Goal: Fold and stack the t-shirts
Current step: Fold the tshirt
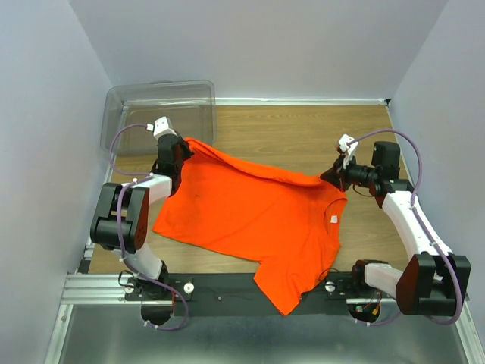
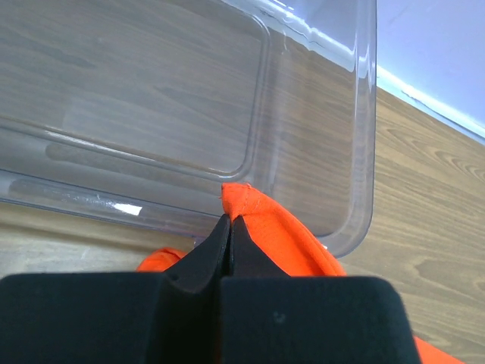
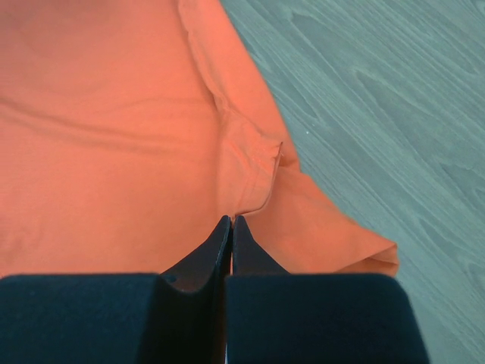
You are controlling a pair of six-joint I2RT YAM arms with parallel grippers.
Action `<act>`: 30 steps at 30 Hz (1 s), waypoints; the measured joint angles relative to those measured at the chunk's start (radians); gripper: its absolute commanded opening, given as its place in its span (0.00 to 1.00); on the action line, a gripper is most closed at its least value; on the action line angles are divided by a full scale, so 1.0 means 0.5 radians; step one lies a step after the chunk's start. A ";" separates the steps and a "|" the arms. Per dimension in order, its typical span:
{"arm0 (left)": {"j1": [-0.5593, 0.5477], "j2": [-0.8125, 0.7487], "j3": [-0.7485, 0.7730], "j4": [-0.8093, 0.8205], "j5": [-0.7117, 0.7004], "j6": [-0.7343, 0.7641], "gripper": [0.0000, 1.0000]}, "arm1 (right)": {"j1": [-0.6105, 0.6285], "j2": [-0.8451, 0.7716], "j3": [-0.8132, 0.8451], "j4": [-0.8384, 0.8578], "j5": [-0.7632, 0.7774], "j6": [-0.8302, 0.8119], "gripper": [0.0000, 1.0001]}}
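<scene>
A bright orange t-shirt (image 1: 250, 212) lies spread across the wooden table, its white neck tag (image 1: 333, 219) near the right side and one sleeve hanging over the near edge. My left gripper (image 1: 179, 148) is shut on the shirt's far left corner, and a small peak of orange cloth (image 2: 241, 199) pokes out above the pinched fingertips (image 2: 229, 221). Across the table, my right gripper (image 1: 336, 171) is shut on the shirt's far right corner; the orange fabric (image 3: 151, 136) runs straight out from its closed tips (image 3: 232, 221). The far edge is held between both grippers.
A clear plastic bin (image 1: 159, 114) stands at the back left, right behind the left gripper; its rim (image 2: 356, 136) fills the left wrist view. Bare wood (image 1: 303, 136) lies beyond the shirt. Walls close in on three sides.
</scene>
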 measured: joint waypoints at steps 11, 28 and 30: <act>0.007 -0.087 -0.073 0.034 0.009 0.014 0.00 | 0.000 -0.106 0.000 -0.051 -0.001 -0.021 0.07; 0.008 -0.181 -0.190 0.077 0.014 0.051 0.00 | 0.000 -0.141 0.000 -0.182 -0.041 -0.133 0.07; 0.008 -0.181 -0.194 0.087 0.013 0.050 0.00 | 0.000 -0.150 0.000 -0.192 -0.047 -0.145 0.07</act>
